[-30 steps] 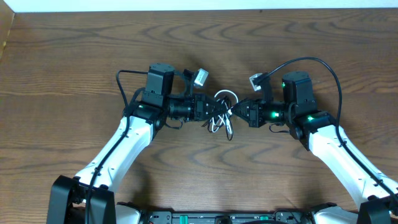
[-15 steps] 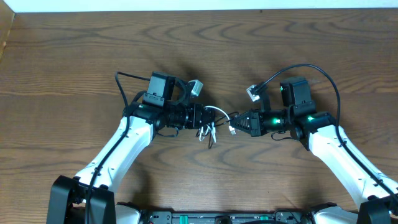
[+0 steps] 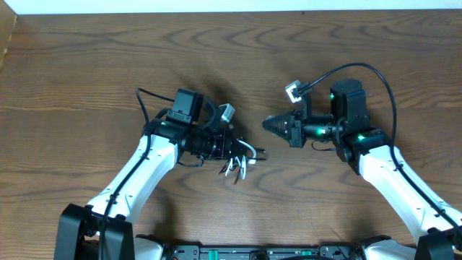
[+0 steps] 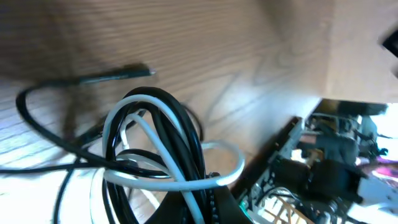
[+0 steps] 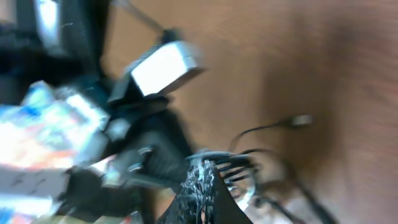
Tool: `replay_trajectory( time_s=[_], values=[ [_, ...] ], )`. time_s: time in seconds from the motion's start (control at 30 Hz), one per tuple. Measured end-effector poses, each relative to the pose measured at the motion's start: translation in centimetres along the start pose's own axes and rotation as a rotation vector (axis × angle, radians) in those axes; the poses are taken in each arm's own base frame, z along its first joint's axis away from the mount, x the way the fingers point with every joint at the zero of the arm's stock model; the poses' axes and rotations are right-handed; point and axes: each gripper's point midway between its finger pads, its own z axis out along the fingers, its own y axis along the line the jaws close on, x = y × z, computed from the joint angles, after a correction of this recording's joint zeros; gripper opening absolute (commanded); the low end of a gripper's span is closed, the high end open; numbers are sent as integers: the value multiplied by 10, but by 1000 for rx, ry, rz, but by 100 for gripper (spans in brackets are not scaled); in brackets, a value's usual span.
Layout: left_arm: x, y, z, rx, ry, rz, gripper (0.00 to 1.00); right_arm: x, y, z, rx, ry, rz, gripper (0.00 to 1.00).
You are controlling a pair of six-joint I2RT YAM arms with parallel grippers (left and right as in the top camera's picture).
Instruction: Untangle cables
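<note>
**Item 1 – tangle [image 3: 238, 160].** White and black cords are bunching together just below and left of the centre of the overhead frame, hanging over the table [image 3: 86, 65]. Short white ends are splaying toward the lower edge, and one thin black end is pointing right.

**Item 1a – white cable [image 4: 241, 163].** In the left wrist view it is looping through the lower middle of the frame, and one arc is swinging out to the right.

**Item 1b – black cable [image 4: 186, 127].** It is arching over and through the white loops. A thinner black run is sweeping along the left side and ending in a small black plug [image 4: 138, 71] in the upper left, which is hanging above the wood apart from the loops.

**Item 2 – left gripper [image 3: 232, 148].** It is sitting at the left edge of the tangle with its jaws narrow, clamping the bunched cords. In the wrist view the cords are crossing directly over its dark fingertip at the bottom edge.

**Item 3 – right gripper [image 3: 268, 123].** It is pointing left, up and to the right of the tangle and apart from it. Its jaws are pressing together into a point. Its wrist view is blurring heavily, but a small plug [image 5: 302, 119] is showing in the right half of the frame.
</note>
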Motion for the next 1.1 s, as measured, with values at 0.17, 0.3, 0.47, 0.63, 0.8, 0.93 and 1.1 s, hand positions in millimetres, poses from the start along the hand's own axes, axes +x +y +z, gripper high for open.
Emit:
replay_trajectory(
  time_s=[0.17,0.3,0.47,0.63,0.8,0.93,1.1],
  values=[
    [2,-7,0,41,11,24,8,6,-32,-3,180,-2,64,12],
    [4,-19,-1,111,24,81,7,19,-33,-2,186,47,62,25],
    [5,-26,-2,153,28,115,8,51,-9,7,81,177,-20,28],
    [6,-27,-2,161,29,124,8,69,9,14,5,245,-117,28],
    [6,-27,-2,158,28,125,8,70,12,15,-12,249,-158,27],
    [6,-27,-2,159,29,124,8,70,12,15,-15,249,-168,27],
    [8,-34,-4,203,39,125,7,70,8,15,9,249,-181,20]
  ],
)
